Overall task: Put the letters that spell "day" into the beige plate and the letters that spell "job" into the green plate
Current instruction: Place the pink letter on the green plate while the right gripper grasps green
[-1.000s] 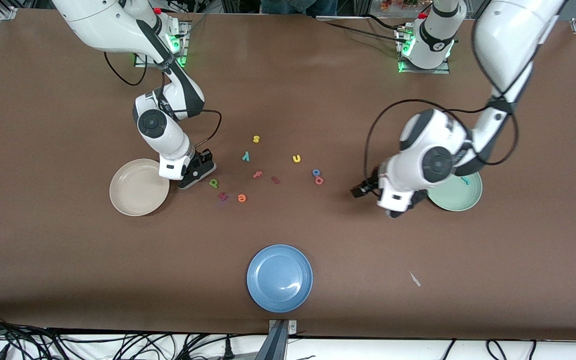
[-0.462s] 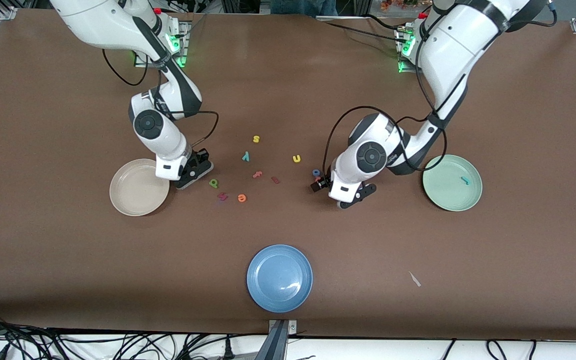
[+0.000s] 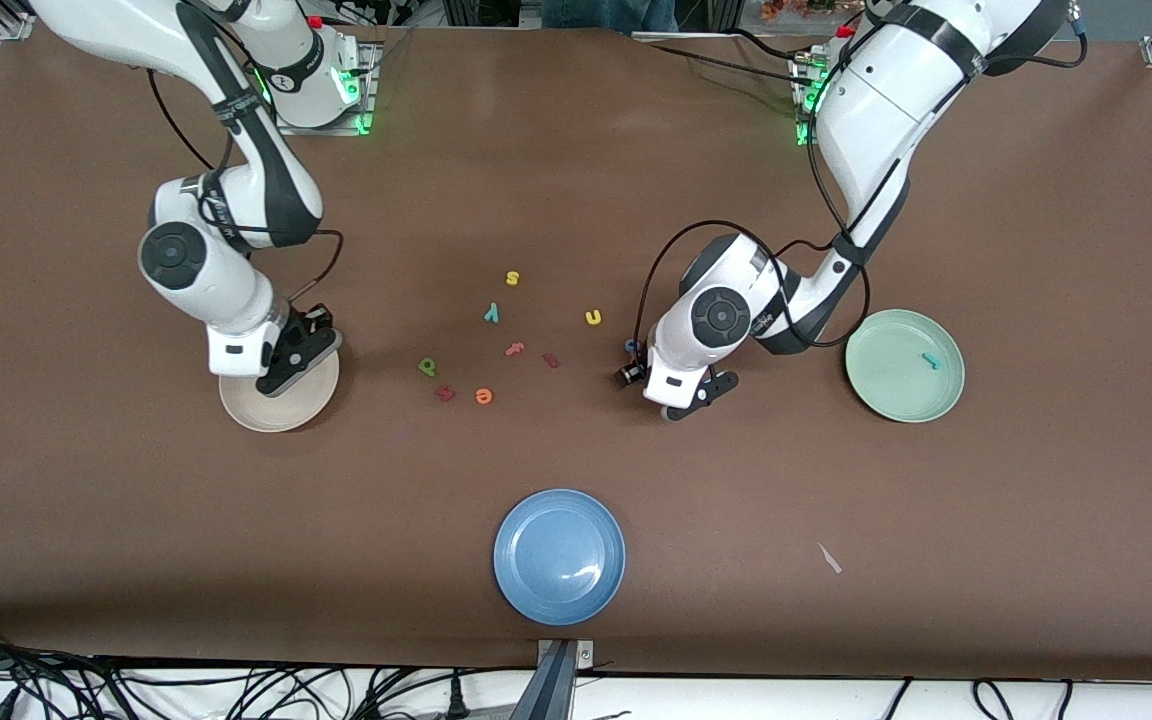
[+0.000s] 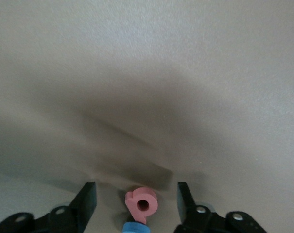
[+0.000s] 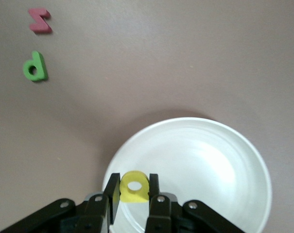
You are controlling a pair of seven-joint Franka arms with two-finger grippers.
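My right gripper (image 3: pixel 281 372) hangs over the beige plate (image 3: pixel 246 410), at its edge toward the middle of the table. It is shut on the yellow round-bowled letter (image 5: pixel 132 195). My left gripper (image 3: pixel 629 374) is down at the table, open, with the coral-red letter (image 4: pixel 151 198) between its fingers and a gap on each side. The blue letter (image 3: pixel 631 346) lies right beside the coral one. The teal "j" (image 3: pixel 930 360) lies in the green plate (image 3: pixel 896 395). The green letter (image 3: pixel 427 367) and the teal "y" (image 3: pixel 492 313) lie on the table.
Loose letters lie mid-table: a yellow "s" (image 3: pixel 512 278), a yellow "u" (image 3: pixel 593 317), a pink "f" (image 3: pixel 514 349), an orange "e" (image 3: pixel 483 397) and two dark red ones (image 3: pixel 550 360) (image 3: pixel 445 393). A blue plate (image 3: pixel 559 556) sits near the front edge.
My right gripper carried the yellow letter from beside the beige plate to over it. My left gripper swung from the green plate to the coral and blue letters, and its fingers have narrowed.
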